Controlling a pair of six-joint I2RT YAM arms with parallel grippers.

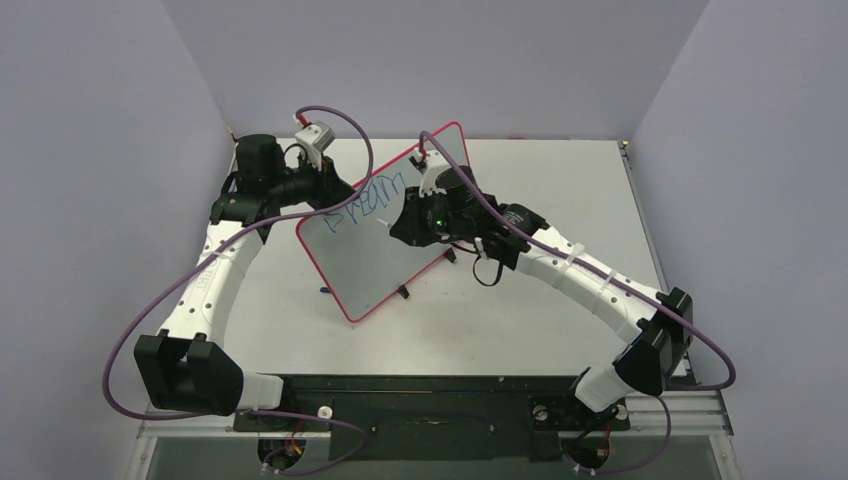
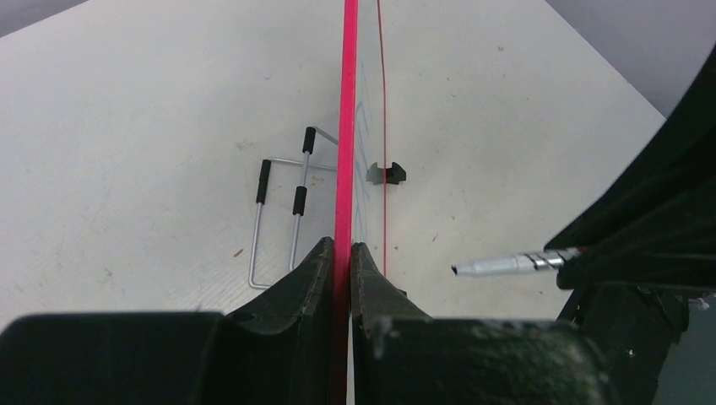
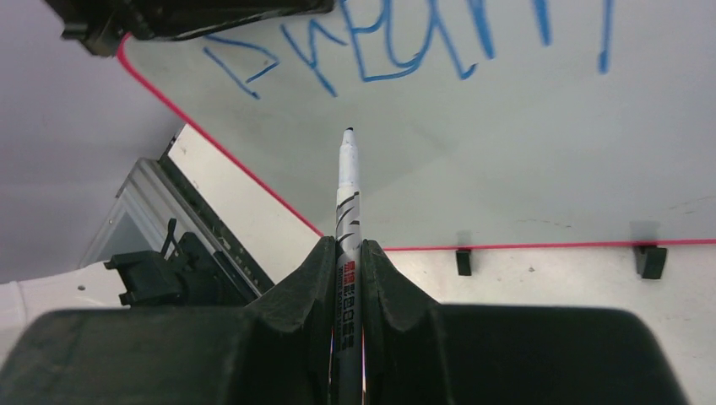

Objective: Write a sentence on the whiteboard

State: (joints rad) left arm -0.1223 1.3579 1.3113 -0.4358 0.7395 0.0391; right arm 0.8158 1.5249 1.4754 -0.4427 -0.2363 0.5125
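Note:
The whiteboard (image 1: 375, 265), white with a thin red rim, stands tilted on its edge at mid-table, with two black clips (image 3: 463, 261) along its lower edge. My left gripper (image 1: 328, 188) is shut on its upper left rim; in the left wrist view (image 2: 342, 253) the red rim (image 2: 345, 126) runs between the fingers. The sentence (image 1: 365, 203) is one row of blue letters near the top and also shows in the right wrist view (image 3: 397, 42). My right gripper (image 3: 347, 249) is shut on a silver marker (image 3: 347, 194). Its tip points at the board below the letters, a little off the surface (image 2: 507, 264).
A bent wire stand (image 2: 279, 211) with black sleeves lies on the table behind the board. A small blue object (image 1: 323, 290) lies on the table left of the board's lower corner. The black base rail (image 1: 430, 400) runs along the near edge, and walls close in the back and sides.

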